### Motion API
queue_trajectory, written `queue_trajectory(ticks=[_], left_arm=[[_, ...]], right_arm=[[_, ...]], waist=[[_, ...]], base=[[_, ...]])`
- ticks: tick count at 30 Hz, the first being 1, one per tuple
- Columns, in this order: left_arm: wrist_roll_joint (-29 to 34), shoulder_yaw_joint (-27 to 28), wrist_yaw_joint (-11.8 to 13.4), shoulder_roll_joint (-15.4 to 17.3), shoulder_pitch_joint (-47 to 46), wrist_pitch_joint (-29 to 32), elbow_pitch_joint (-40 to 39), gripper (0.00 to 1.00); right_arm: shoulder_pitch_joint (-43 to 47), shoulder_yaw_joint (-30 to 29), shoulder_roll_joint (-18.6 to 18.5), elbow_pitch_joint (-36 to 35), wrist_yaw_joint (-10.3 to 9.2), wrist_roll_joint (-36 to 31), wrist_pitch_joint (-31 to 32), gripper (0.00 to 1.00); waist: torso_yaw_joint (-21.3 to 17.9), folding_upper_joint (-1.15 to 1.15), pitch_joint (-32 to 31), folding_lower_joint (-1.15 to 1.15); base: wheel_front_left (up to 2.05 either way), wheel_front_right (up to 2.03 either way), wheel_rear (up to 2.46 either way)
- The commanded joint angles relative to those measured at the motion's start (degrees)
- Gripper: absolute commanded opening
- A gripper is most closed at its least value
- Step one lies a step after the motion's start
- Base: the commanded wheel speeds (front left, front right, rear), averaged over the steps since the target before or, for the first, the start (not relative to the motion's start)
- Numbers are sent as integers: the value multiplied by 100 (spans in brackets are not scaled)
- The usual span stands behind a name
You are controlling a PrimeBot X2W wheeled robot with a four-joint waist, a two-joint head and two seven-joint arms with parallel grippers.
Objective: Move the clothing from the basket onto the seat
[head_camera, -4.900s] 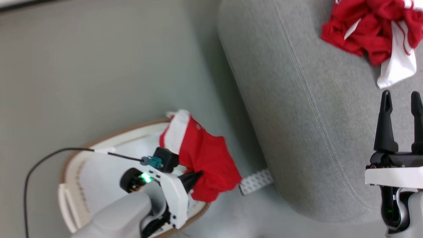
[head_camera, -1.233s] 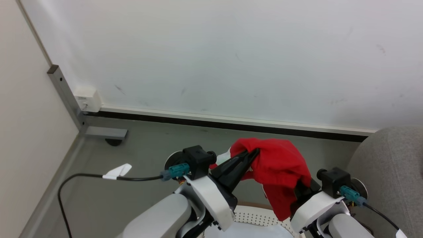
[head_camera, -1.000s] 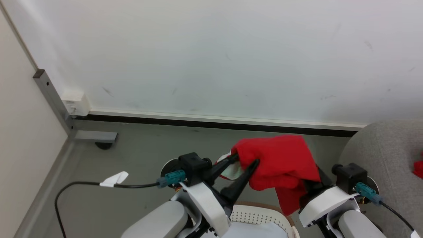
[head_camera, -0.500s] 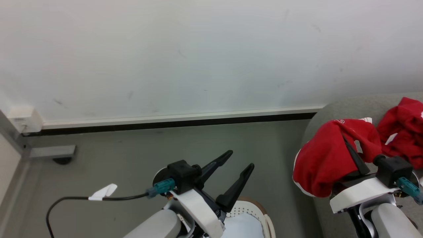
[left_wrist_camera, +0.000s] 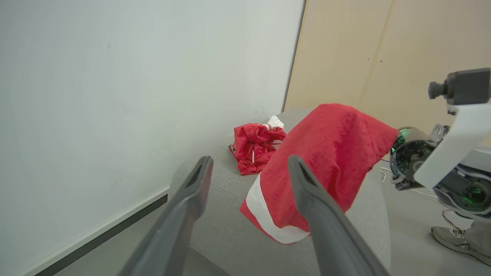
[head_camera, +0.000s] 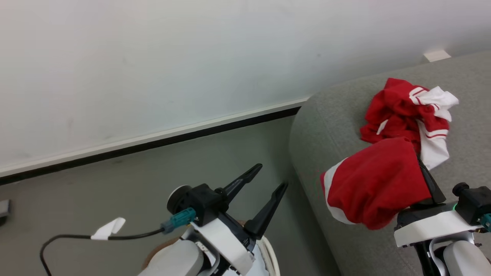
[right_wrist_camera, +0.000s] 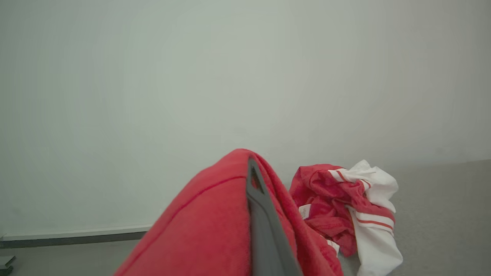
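1. Compared with the head view of 4.9 s ago, the carried garment point(head_camera: 374, 184) has left the basket and the left gripper. It now hangs from the right gripper over the left end of the seat. The head camera has also turned, so the whole picture has shifted.
2. The carried garment is red with a white band at its lower hem and is bunched. Whether its lowest fold touches the cushion cannot be told.
3. A crumpled pile point(head_camera: 408, 115) of red-and-white clothing lies on the seat point(head_camera: 326, 126), just beyond the carried garment.
4. The right gripper point(head_camera: 429, 184) grips the carried garment. One dark finger shows near the middle of the right wrist view, which suggests closed jaws. The other finger is covered by cloth.
5. The left gripper point(head_camera: 270, 177) stands with its jaws spread and holds nothing. It is above the floor, beside the seat.
6. The basket point(head_camera: 269, 253) shows a short stretch of white rim beneath the left arm. Its contents are hidden.
7. Progress, as a judgement:
   - The pile is delivered.
   - The carried garment is at the seat but not yet released.
   - Any clothing left in the basket cannot be confirmed.
8. Count:
   - one carried garment
   - one pile, number of pieces unclear
   - one basket
   - one seat
   - two grippers
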Motion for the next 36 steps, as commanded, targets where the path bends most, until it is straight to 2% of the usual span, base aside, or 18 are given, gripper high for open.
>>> queue_trajectory(ticks=[1, 10, 18, 24, 31, 36], left_arm=[[86, 64, -33, -17, 129, 0, 10, 100], [434, 260, -116, -67, 191, -1, 66, 100], [616, 327, -160, -118, 216, -1, 121, 100], [674, 365, -179, -118, 142, -1, 85, 100], [694, 271, -183, 114, -80, -2, 23, 100], [619, 158, -182, 365, -284, 3, -51, 100]], right_arm=[[132, -74, 21, -103, -14, 21, -13, 0], [359, -237, 161, -401, -14, -71, -13, 0], [374, -293, 168, -510, -14, -109, -13, 0], [62, -673, 4, -598, -14, -272, -13, 0], [-728, -1209, -335, -475, -14, -294, 28, 0], [-1372, -1716, -631, -133, -14, -565, 343, 0]], waist=[[-331, -1, 103, 0], [-849, -1, 288, 0], [-988, -1, 358, 0], [-922, -1, 512, 0], [-669, -1, 1112, 0], [-418, -1, 1651, 0]], base=[[0, 0, 0], [0, 0, 0], [0, 0, 0], [0, 0, 0], [0, 0, 0], [0, 0, 0]])
